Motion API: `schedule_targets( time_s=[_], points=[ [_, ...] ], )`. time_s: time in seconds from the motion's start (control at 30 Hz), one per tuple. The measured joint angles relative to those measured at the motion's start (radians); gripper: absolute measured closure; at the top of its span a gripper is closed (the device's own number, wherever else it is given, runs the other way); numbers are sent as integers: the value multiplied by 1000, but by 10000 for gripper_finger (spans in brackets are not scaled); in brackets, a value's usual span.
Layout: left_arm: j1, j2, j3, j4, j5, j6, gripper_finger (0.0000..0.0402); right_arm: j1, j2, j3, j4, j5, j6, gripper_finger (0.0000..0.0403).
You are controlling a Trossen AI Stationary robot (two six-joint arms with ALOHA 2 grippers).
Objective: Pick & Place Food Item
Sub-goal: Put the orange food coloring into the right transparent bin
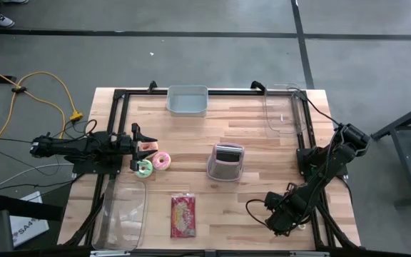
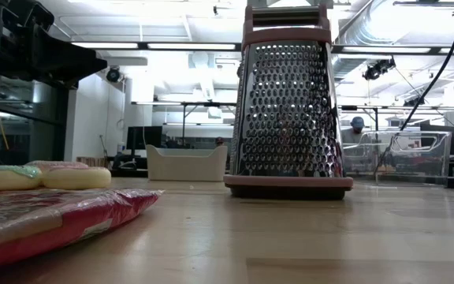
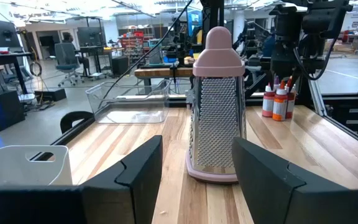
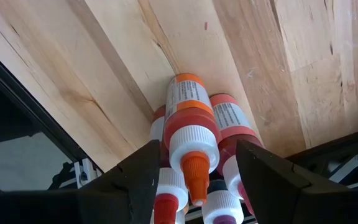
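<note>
Several sauce bottles [image 4: 191,118] with red and orange caps stand bunched at the table's near right corner, and also show in the left wrist view [image 3: 279,99]. My right gripper [image 4: 197,149] points down over them, open; its fingers stand on either side of the orange-nozzled bottle's cap [image 4: 193,144], with a gap on each side. In the high view this gripper [image 1: 284,218] hides the bottles. My left gripper [image 1: 140,146] waits open and level at the table's left edge, facing the pink grater [image 3: 216,112].
Three donuts [image 1: 155,163] lie under and beside the left gripper and a red snack packet [image 1: 183,215] lies near the front. The grater [image 1: 227,161] stands mid-table. A grey bin [image 1: 188,101] and a clear tub [image 1: 284,111] sit at the back, another clear tub [image 1: 123,214] front left.
</note>
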Motion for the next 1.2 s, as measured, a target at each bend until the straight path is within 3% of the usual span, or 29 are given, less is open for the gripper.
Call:
schedule_targets(
  time_s=[0.47, 0.9, 1.2],
  points=[
    [0, 0, 0, 0, 0, 0, 214, 0, 0, -34, 18, -24, -11, 203],
    [0, 0, 0, 0, 0, 0, 214, 0, 0, -34, 22, -28, -14, 292],
    [0, 0, 0, 0, 0, 0, 214, 0, 0, -34, 23, -28, -14, 290]
  ],
)
